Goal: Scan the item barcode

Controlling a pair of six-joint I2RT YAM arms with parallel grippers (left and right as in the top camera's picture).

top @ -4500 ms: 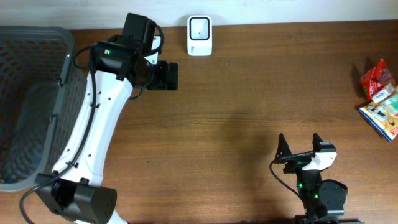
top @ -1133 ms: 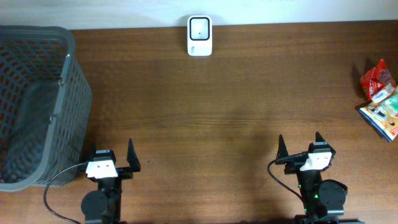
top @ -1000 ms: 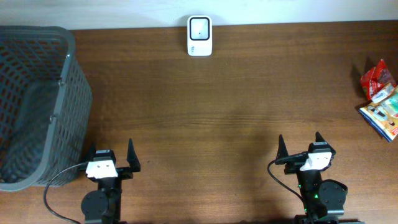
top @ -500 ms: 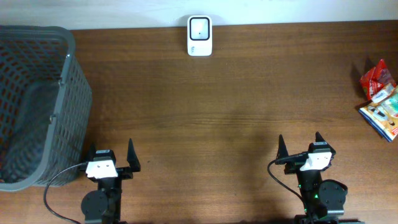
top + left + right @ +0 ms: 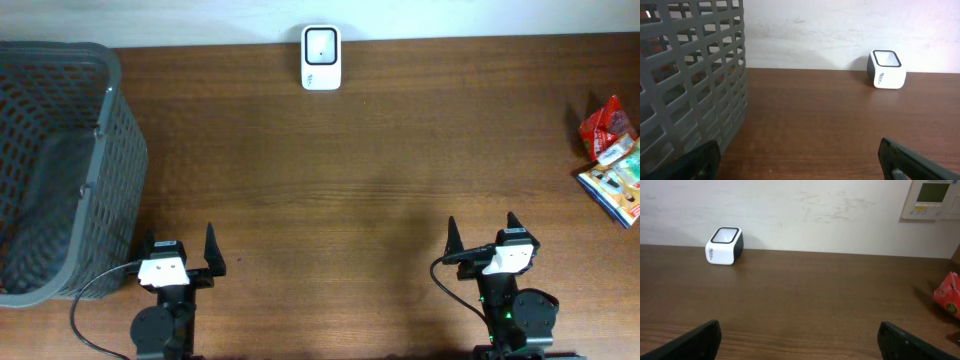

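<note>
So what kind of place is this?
Probably a mock shop checkout: there is a white barcode scanner, a grey shopping basket, and a few packaged snacks waiting to one side.

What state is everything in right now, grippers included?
left gripper: open, empty, parked at the near edge.
right gripper: open, empty, parked at the near edge.
scanner: upright at the far edge, nothing over it.
basket: upright, far left; contents unclear.
snack packets: piled at the right edge, untouched.
</note>
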